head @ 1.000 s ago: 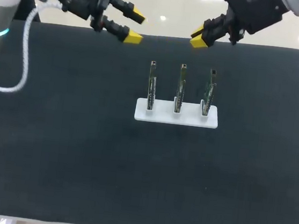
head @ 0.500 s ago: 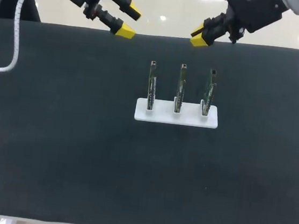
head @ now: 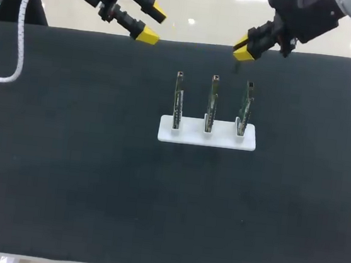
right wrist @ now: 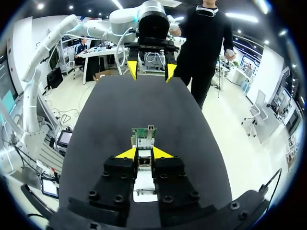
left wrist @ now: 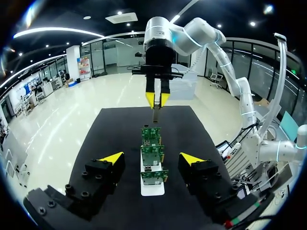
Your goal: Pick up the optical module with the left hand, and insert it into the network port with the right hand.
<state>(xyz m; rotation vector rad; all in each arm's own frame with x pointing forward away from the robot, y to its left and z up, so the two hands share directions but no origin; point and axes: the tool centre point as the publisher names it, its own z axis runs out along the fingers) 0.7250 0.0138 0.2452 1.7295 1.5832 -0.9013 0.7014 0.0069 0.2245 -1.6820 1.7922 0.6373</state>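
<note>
Holding the optical module (left wrist: 156, 115) clamped, long axis down, my right end effector (head: 243, 50) hangs just far of the rightmost board (head: 245, 108); left end effector (head: 153, 26) apart, empty, farther off.

Left gripper (head: 152, 26): fingers stood wide apart.
Right gripper (head: 243, 50): fingers pinched the optical module (left wrist: 156, 114), which jutted past their tips.
Arms: grippers faced each other, tips well apart.
</note>
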